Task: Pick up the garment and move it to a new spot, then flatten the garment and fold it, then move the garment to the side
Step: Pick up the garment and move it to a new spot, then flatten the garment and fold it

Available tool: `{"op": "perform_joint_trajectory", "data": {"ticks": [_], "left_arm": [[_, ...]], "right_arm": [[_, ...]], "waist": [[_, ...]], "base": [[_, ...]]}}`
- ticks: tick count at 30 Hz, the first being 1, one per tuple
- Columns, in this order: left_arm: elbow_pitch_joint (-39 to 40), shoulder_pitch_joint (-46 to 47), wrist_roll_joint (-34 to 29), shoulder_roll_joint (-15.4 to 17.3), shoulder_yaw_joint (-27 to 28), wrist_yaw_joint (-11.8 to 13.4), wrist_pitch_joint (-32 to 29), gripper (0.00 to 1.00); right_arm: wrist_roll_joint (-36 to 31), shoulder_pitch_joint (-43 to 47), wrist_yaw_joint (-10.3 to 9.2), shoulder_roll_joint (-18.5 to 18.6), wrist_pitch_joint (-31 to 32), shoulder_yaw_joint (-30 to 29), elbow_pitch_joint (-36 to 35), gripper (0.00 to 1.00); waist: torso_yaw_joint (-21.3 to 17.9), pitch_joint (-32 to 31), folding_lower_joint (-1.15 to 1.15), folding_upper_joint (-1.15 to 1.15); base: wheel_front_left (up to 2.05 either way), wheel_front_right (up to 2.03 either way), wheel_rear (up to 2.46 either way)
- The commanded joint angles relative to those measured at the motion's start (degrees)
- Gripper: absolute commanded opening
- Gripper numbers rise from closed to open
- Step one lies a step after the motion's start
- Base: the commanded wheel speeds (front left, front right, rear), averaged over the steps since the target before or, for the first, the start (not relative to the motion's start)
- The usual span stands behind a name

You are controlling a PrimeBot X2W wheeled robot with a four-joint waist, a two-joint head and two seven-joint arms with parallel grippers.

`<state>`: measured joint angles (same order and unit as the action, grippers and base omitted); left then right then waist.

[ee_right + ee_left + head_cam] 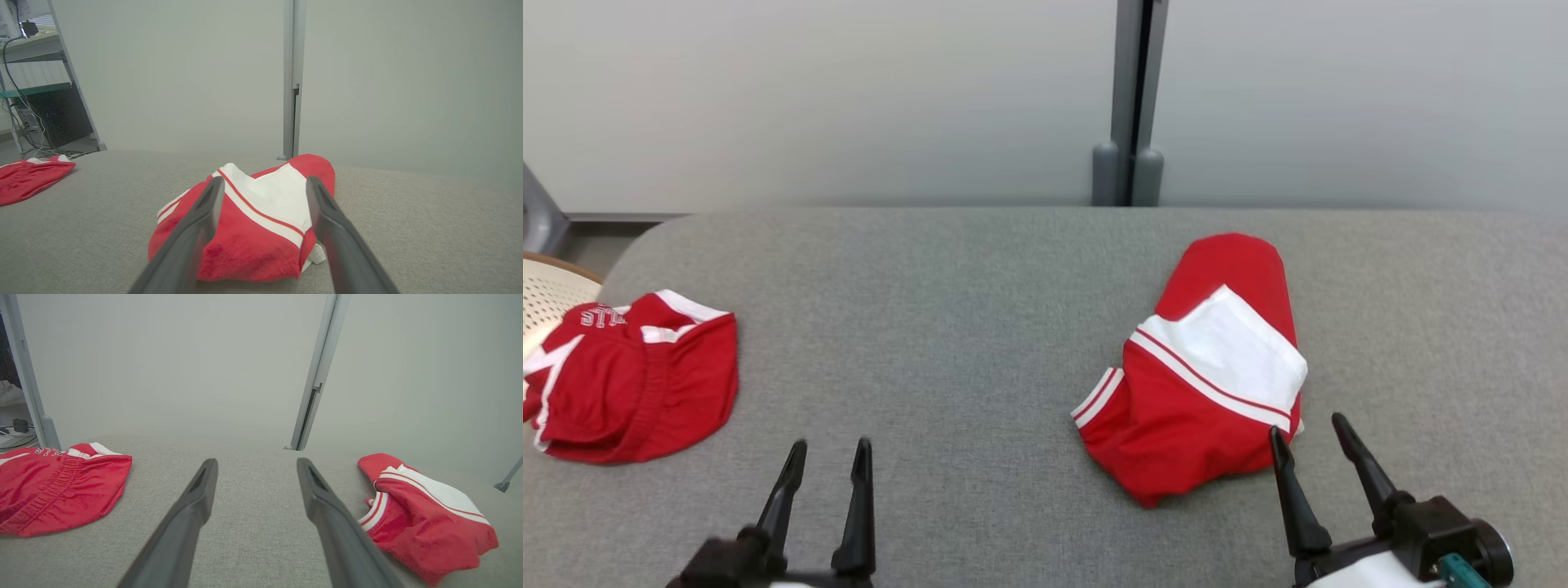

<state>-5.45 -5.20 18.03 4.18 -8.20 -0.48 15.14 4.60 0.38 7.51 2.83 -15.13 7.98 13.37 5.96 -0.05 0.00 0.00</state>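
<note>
**A:** Nearest the camera, both arms are cut off at the bottom edge of the head view, so we get fingers and a bit of wrist housing. The left gripper (832,445) points up over the bare grey table (947,327), fingers spread wide with nothing between them.

**B:** The right gripper (1306,425) leans a touch to the left, fingers just as wide and just as empty. Its tips sit right at the near edge of the red-and-white garment (1201,392). Touching it? I cannot tell.

**A:** That garment lies right of centre on the table, bunched rather than flat. It has a red body, a broad white panel edged by a thin red stripe, and striped trim poking out on its left. What kind of garment it is, hard to read.

**B:** Off to the left, well apart, a second red garment (645,384) is heaped at the table's edge. Its white lettering is cut off, and it lies partly over a pale perforated basket (551,298).

**A:** Behind it all, a plain wall with a grey post (1131,106).
</note>
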Motion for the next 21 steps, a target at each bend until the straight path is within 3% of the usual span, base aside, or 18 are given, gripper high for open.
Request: {"op": "perform_joint_trajectory", "data": {"ticks": [1,9,21], "left_arm": [[0.4,-1.9,-1.5,-0.3,1.1,-0.4,0.0,1.0],[-1.4,-7.5,-6.4,-1.1,4.3,-2.0,0.0,1.0],[-2.0,-7.3,-6.8,-1.2,3.7,-1.1,0.0,1.0]], "right_arm": [[-0.2,1.4,-0.04,0.1,0.0,0.3,-0.4,1.0],[0.9,4.3,-0.04,0.1,0.0,1.5,0.4,1.0],[1.9,3.6,-0.04,0.1,0.0,1.9,1.5,1.0]], "waist": [[1.7,-2.5,0.0,0.0],[0.9,-3.9,0.0,0.0],[-0.6,-4.8,0.0,0.0]], "base": [[0.0,0.0,0.0],[0.0,0.0,0.0],[0.0,0.0,0.0]]}}
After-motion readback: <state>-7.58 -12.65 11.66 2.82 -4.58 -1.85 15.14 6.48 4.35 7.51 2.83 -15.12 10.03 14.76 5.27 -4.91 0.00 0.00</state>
